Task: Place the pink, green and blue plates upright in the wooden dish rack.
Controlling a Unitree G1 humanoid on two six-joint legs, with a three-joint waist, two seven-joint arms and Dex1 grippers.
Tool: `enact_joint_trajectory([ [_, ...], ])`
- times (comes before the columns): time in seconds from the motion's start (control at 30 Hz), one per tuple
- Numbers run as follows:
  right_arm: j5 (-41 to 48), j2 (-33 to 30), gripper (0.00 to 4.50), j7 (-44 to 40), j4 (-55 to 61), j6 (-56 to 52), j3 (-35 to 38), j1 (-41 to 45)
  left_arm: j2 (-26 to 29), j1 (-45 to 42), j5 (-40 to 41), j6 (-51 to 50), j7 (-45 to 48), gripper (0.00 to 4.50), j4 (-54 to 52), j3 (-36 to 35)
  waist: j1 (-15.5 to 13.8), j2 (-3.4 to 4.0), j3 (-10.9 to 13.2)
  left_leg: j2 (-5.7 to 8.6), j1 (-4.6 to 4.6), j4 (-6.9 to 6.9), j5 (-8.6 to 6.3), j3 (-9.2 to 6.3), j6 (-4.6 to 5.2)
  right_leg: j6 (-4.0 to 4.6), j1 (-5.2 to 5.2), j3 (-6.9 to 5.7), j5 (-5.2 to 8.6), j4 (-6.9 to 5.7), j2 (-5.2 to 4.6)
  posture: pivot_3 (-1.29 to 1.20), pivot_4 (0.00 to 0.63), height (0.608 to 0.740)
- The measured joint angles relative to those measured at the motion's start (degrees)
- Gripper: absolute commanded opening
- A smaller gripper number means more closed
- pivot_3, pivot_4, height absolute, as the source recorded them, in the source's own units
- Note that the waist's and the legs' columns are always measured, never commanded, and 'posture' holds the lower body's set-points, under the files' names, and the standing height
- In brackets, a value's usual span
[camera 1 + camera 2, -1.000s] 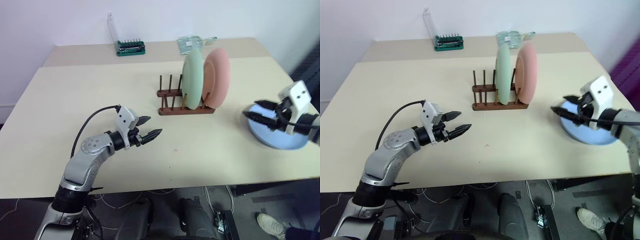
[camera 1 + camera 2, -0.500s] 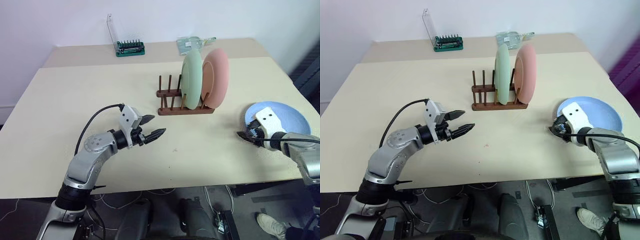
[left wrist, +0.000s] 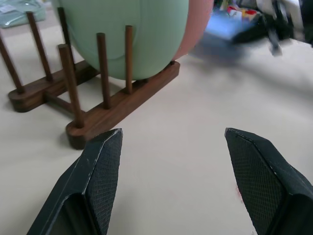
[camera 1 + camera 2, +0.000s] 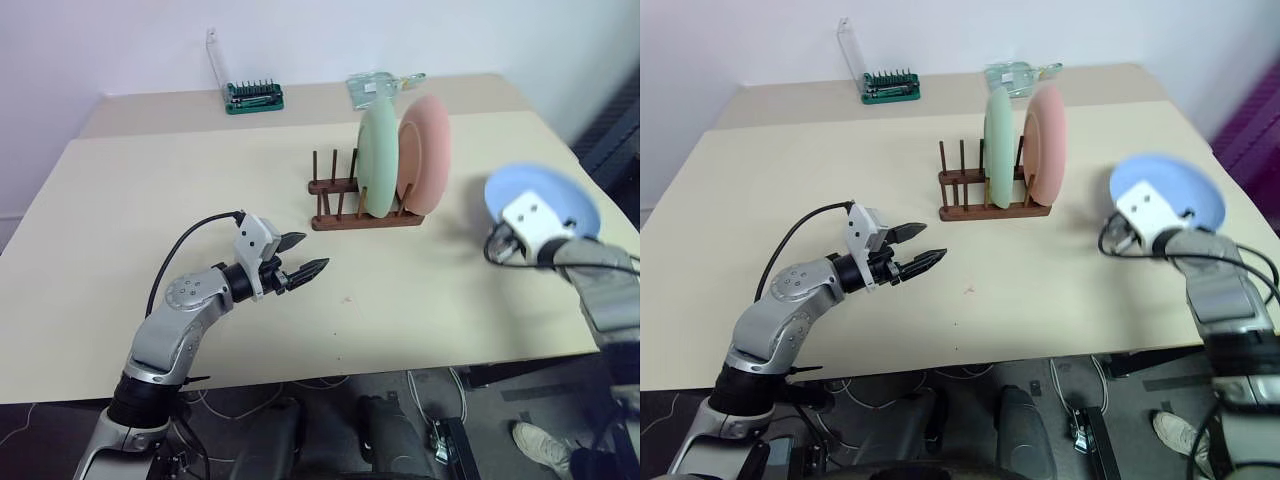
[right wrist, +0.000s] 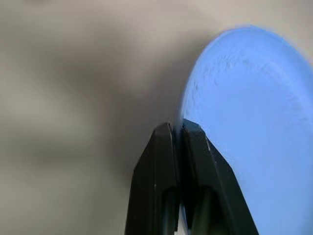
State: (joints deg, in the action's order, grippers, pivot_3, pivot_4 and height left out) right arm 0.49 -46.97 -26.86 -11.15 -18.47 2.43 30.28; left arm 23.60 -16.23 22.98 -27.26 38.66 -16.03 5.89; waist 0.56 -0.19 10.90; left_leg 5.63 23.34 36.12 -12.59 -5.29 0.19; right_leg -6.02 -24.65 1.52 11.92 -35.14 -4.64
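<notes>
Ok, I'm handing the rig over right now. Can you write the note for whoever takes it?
Right gripper: shut on the rim of the blue plate, which is tilted up off the table.
Left gripper: open, empty, hovering over the table in front of the rack.
Done: green plate and pink plate stand upright at the rack's right end.
Left: stand the blue plate in the free pegs on the rack's left side, then release.

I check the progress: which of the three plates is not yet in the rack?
The blue plate, gripped at its rim by the right gripper; the green and pink plates stand racked.
</notes>
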Motion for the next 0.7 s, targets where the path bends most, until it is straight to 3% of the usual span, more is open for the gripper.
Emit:
enact_joint_trajectory([
  [0.13,4.8,5.3,0.03,3.4,1.6,5.5,6.2,15.6,0.1,-0.1,0.0,0.1,0.0,3.45,0.1,0.0,0.1,-0.05,0.0,-0.15,0.0,-0.14,-0.01,-0.03,-0.03,-0.03,-0.07,-0.09,-0.02,-0.02,0.12,0.0,0.15,0.74],
  [0.23,9.9,10.3,0.03,2.3,5.9,6.2,7.0,22.3,0.0,-0.1,-0.2,0.2,-0.3,3.45,0.1,0.0,0.0,-0.11,0.0,-0.14,0.01,-0.11,-0.03,-0.03,0.0,-0.03,-0.04,-0.08,-0.03,0.0,0.1,0.0,0.15,0.74],
  [0.43,36.4,25.2,0.03,-2.4,18.1,-12.6,6.7,24.1,0.9,2.1,-0.6,0.7,-1.6,3.45,0.1,-2.3,0.2,-0.11,0.0,-0.15,0.03,-0.1,-0.06,-0.07,0.04,0.02,-0.14,-0.05,-0.06,-0.07,0.06,0.0,0.15,0.74],
  [0.53,51.9,34.6,0.03,5.1,19.9,-23.0,8.2,27.0,2.9,4.1,-1.1,1.4,-1.7,3.45,0.3,-4.7,0.4,-0.09,0.0,-0.19,0.04,-0.21,-0.05,-0.06,0.02,0.12,-0.32,-0.01,-0.11,-0.17,0.09,0.0,0.15,0.74],
  [0.7,65.2,38.7,0.03,15.2,18.2,-32.3,9.7,28.9,4.5,6.8,-1.1,1.5,-1.9,3.45,0.3,-7.3,-0.1,-0.13,0.0,-0.13,0.06,-0.13,-0.06,-0.05,0.01,0.17,-0.22,-0.06,-0.13,-0.07,0.01,0.0,0.15,0.74],
])
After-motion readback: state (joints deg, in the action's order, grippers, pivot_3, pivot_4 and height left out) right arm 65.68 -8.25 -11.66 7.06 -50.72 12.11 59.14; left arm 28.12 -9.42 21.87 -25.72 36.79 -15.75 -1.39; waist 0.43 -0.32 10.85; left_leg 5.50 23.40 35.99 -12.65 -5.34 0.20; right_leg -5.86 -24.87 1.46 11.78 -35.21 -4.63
